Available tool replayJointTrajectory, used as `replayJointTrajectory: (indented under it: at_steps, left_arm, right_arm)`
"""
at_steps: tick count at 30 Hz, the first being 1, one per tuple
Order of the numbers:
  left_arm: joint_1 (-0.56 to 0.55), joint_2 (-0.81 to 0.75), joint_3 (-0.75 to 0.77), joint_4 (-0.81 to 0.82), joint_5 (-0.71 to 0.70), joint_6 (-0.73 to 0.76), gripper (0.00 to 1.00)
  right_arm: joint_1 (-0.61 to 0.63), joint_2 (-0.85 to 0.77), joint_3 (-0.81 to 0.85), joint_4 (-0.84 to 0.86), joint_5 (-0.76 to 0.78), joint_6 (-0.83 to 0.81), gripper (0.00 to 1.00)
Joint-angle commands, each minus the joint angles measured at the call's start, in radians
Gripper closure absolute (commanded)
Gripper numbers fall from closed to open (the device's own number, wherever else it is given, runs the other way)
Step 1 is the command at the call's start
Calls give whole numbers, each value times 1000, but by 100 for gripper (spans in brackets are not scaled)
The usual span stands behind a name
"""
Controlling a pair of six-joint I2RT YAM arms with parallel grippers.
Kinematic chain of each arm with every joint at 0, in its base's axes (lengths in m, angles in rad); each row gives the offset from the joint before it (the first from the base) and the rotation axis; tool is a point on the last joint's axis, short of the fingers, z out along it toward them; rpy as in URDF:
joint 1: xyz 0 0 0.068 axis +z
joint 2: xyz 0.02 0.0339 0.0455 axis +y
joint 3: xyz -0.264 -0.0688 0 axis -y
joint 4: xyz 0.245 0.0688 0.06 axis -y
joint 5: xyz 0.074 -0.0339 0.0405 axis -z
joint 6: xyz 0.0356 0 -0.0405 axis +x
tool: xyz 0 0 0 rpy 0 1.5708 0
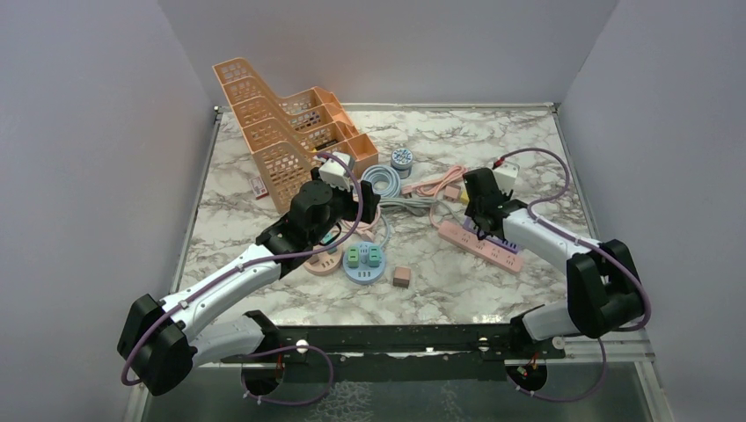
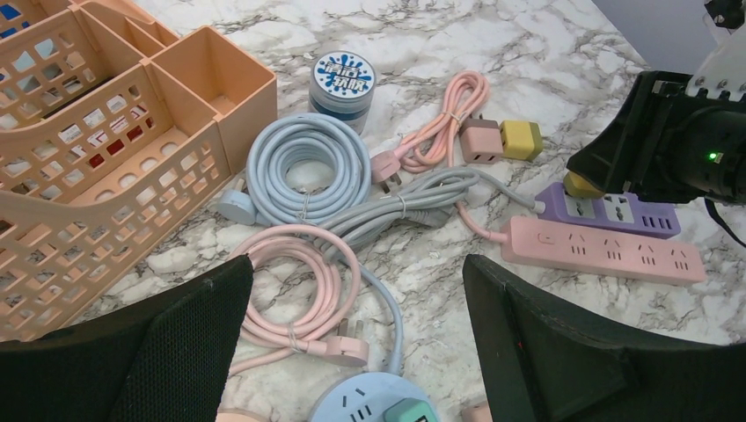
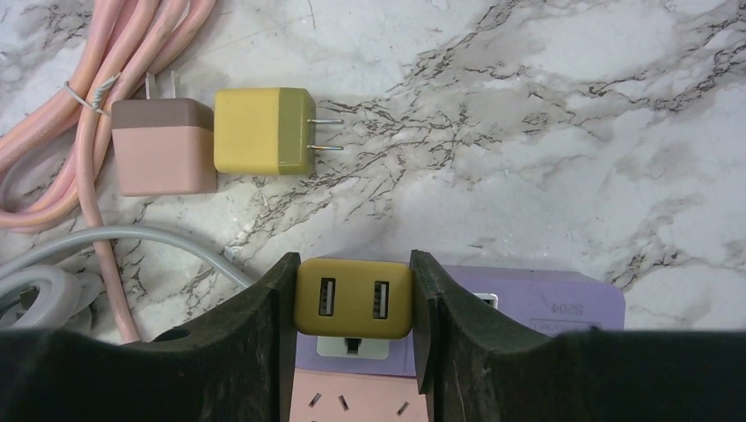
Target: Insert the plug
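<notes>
Marble counter, contents listed. Left jaws: spread wide, holding nothing, above coiled pink cable and round blue socket hub. Pink power strip: lying flat. Right jaws: pinching mustard USB plug by both sides, directly over purple power strip just behind the pink one; whether seated, cannot tell. Beyond: loose yellow plug beside pink adapter. Farthest: orange mesh rack

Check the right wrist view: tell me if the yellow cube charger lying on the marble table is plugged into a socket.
No, the yellow cube charger lies loose with both metal prongs bare over the marble table.
</notes>
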Motion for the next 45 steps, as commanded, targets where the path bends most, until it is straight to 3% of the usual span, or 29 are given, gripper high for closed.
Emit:
replayJointTrajectory:
  at_steps: [1,8,12,16,25,31,37,45]
  left_arm:
    - [2,-20,0,18,-21,10,9]
    - [1,-18,-4,24,-14,4,9]
    - [1,-19,-6,24,-19,7,9]
    - [1,-21,-7,23,-22,7,9]
    - [3,-36,-6,22,-47,22,9]
    - [3,-33,4,26,-47,23,9]
    - [3,-31,4,28,-46,23,9]
    - [3,-33,4,19,-45,21,9]
  right_arm:
    - [59,49,-20,-103,-2,154,93]
    - [134,91,-60,-97,47,274,95]
    - [257,141,-30,-191,228,361,98]
    - [293,243,33,-302,301,468,98]
    - [307,341,22,-269,238,565,97]
    - [307,255,-60,-163,189,603,84]
    - [304,240,-125,-84,132,660,84]
    - [296,268,-24,-152,180,516,81]
